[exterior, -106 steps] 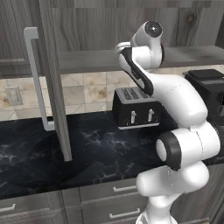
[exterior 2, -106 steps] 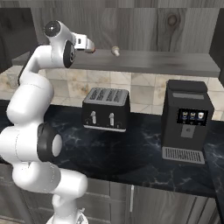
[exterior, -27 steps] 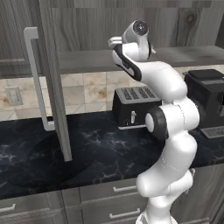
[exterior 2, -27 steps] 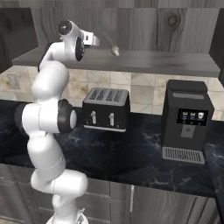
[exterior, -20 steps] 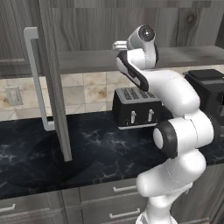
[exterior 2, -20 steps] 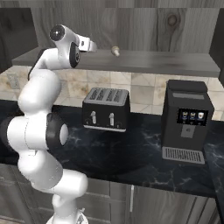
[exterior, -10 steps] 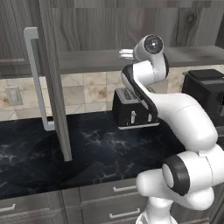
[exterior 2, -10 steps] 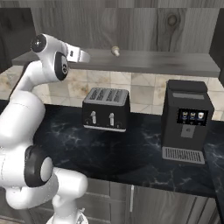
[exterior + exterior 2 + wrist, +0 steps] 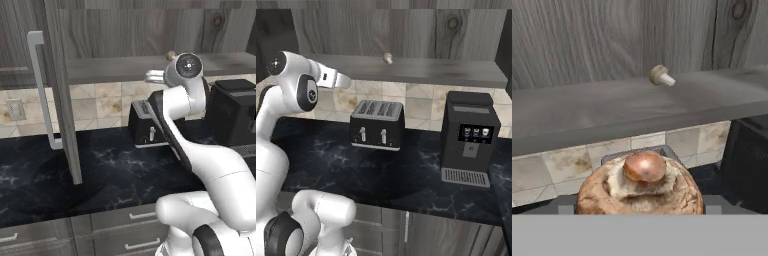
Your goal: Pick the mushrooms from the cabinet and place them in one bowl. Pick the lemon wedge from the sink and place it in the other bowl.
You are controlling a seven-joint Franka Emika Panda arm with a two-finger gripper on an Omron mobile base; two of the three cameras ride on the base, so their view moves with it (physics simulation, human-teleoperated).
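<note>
Hand view: 1 mushroom (image 9: pixel 641 187) close up at bottom, between fingers, apparently pinched across cap. 2nd mushroom (image 9: pixel 661 76) lies on cabinet shelf (image 9: pixel 612 107) ahead, well apart. Toaster (image 9: pixel 377 125), coffee machine (image 9: pixel 468 137) on counter (image 9: pixel 356 170). No readable writing.

Open shelf (image 9: pixel 421 70) — toaster (image 9: pixel 377 124) below
</note>
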